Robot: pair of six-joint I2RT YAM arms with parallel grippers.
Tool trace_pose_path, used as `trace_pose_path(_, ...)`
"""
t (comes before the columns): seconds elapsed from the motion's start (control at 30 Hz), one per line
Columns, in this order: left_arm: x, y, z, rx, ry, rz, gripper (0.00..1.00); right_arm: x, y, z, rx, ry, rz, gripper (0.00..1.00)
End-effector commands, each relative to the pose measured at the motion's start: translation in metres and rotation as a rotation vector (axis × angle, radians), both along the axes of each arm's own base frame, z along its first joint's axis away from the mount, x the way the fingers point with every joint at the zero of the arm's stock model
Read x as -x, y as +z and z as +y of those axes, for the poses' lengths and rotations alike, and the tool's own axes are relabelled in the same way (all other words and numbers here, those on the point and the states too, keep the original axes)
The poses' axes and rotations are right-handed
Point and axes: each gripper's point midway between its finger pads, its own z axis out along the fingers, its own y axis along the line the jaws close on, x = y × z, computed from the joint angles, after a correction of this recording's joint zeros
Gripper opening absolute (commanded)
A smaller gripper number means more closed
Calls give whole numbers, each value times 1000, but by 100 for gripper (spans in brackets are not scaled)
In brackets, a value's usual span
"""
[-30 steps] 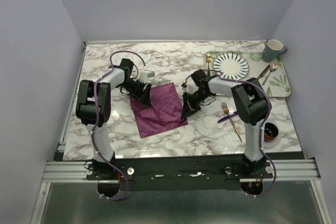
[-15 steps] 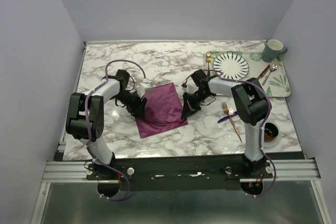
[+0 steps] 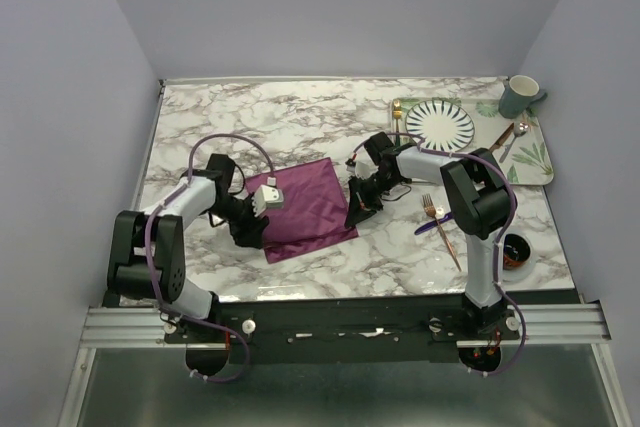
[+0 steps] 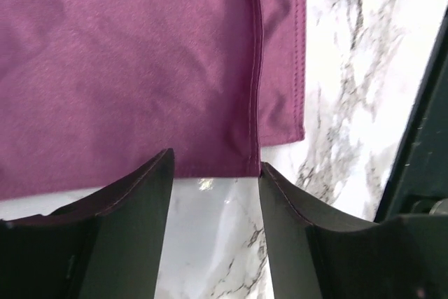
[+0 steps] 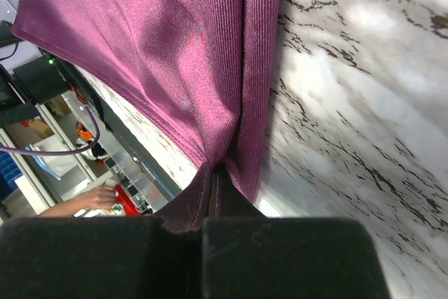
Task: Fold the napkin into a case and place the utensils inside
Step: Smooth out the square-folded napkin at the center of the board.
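Pinching the napkin's (image 3: pixel 305 205) right edge, right gripper (image 5: pixel 212 173) was clamped tight | napkin lay flat-ish on the table (image 3: pixel 200 117), middle | left gripper (image 4: pixel 213 162) gaped empty at its near-left edge | risk imo: slick cloth could slip out, skewing the fold

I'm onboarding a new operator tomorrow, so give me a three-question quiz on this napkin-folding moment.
1. True or false: the left gripper is open.
2. Which gripper pinches the napkin?
3. The fork and knife lie: A) on the table, right of the napkin, B) inside the napkin, C) in the left gripper.
Key: 1 true; 2 the right gripper; 3 A.
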Motion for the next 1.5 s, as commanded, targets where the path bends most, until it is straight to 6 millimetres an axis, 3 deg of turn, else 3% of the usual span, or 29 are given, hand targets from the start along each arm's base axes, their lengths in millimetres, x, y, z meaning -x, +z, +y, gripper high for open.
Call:
trace_pose_path(0.0,-17,7,15,-32,-58,-231,63,-2,-2,0,14,16,-19,1)
trace_pose_path(0.27,2,9,19,-70,-203,-442,60,-2,-1,0,16,19,-17,1)
trace_pose_path(0.6,1,11,-9,-96,-214,-570,57,-1,-4,-1,22,17,-12,1)
trace_pose_path(1.1,5,-1,-29,-157,-211,-589,56,-1,-3,0,19,18,-10,1)
trace_pose_path(1.47,-2,-12,-29,-228,-203,-586,45,0,-3,0,18,19,-9,1)
